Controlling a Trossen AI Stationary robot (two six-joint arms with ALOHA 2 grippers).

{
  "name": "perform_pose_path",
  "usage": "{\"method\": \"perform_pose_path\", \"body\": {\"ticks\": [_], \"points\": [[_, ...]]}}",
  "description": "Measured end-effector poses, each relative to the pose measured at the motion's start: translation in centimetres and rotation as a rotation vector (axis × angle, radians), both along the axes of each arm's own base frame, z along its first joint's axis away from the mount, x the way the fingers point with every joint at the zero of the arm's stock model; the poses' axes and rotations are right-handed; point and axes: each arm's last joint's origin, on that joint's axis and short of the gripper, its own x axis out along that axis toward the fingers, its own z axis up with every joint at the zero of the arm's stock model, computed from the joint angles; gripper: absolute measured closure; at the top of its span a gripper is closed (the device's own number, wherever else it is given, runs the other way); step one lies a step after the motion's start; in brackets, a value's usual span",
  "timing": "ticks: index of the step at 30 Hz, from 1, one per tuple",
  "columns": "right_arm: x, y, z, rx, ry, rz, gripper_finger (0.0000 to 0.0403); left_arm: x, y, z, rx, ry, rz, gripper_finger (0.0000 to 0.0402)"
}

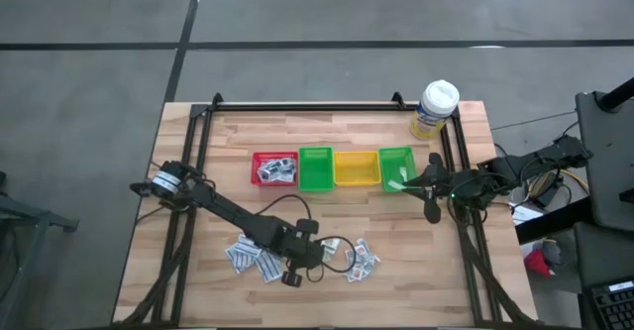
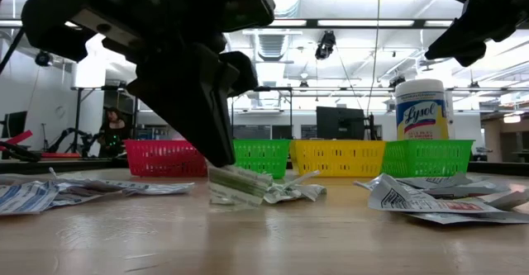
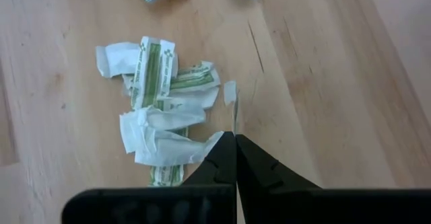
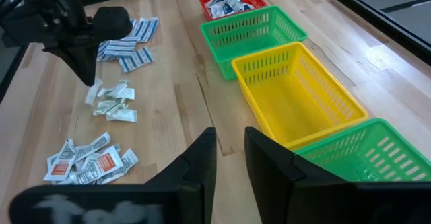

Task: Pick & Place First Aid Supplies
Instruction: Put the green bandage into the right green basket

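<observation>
Small white paper packets lie flat in three heaps on the wooden table: blue-printed ones [image 1: 248, 258], green-printed ones [image 3: 158, 109] and orange-and-grey ones [image 4: 87, 160]. My left gripper [image 1: 323, 253] hangs over the green-printed heap near the table's front edge, shut on one packet [image 2: 240, 186]. My right gripper [image 4: 230, 150] waits open and bare at the table's right side, beside the right green bin [image 1: 396, 168]. My left gripper pinches one green-printed packet between its two fingertips [image 2: 220, 155]; the wrist view shows it edge-on as a thin white sliver [image 3: 235, 116]. The fingers slant steeply down from above. The packet hangs below them, and whether its lower edge rests on the table I cannot tell.
A row of bins stands across the table's middle: red [image 1: 274, 168] with packets inside, green [image 1: 315, 168], yellow [image 1: 356, 167] and the right green one. A white-capped bottle [image 1: 436, 109] stands at the far right corner. Black frame rails [image 1: 307, 105] run along the table's edges.
</observation>
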Motion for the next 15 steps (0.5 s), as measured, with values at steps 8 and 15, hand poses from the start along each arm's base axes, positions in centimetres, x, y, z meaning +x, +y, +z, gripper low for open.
{"method": "perform_pose_path", "body": {"ticks": [8, 15], "points": [[0.0, 0.0, 0.0, 0.0, 0.0, 0.0, 0.0322, -0.12, 0.07, -0.14, 0.003, 0.007, 0.001, 0.0401], [0.0, 0.0, 0.0, 0.0, 0.0, 0.0, 0.0314, 0.2, -0.09, 0.4, -0.007, -0.013, -0.01, 0.0401]]}}
